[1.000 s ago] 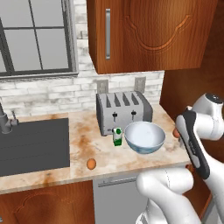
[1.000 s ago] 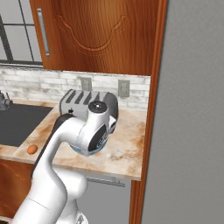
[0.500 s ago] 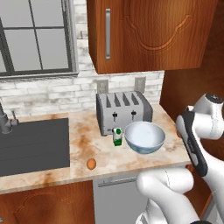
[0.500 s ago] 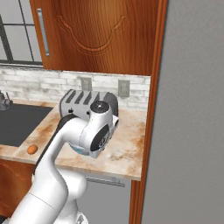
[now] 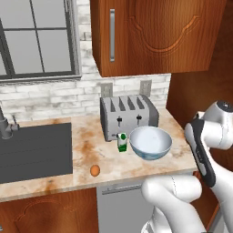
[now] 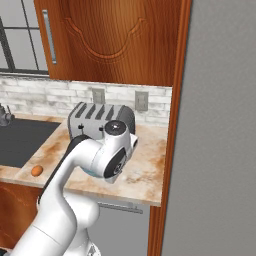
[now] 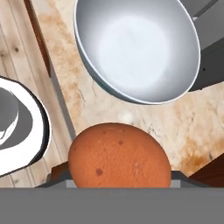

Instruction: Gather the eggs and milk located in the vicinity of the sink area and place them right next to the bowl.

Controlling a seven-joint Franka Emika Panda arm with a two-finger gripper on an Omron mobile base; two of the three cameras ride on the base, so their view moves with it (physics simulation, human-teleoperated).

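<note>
Left base view: a mottled tan stone counter (image 5: 86, 157) runs under a white brick backsplash. On it stands a boxy brushed-silver four-slot toaster (image 5: 129, 117). Just in front of it sit a small white milk carton with a green label and dark cap (image 5: 122, 142), upright, and beside that a wide, round, glossy pale-blue bowl (image 5: 150, 142). A small smooth orange-brown oval egg (image 5: 94, 170) lies alone near the counter's front edge, between the bowl and the dark grey rectangular sink basin (image 5: 34, 152) with its grey metal faucet (image 5: 5, 127).

Right base view: the same egg (image 6: 36, 171) rests on the counter's front edge, left of the white arm; the toaster (image 6: 98, 119) stands behind the arm.

Hand view: a second speckled orange-brown egg (image 7: 119, 157) sits large and rounded at the gripper (image 7: 118, 178), clamped there, over the counter just beside the bowl's (image 7: 136, 49) smooth rim. The finger tips themselves show on either side of it.
</note>
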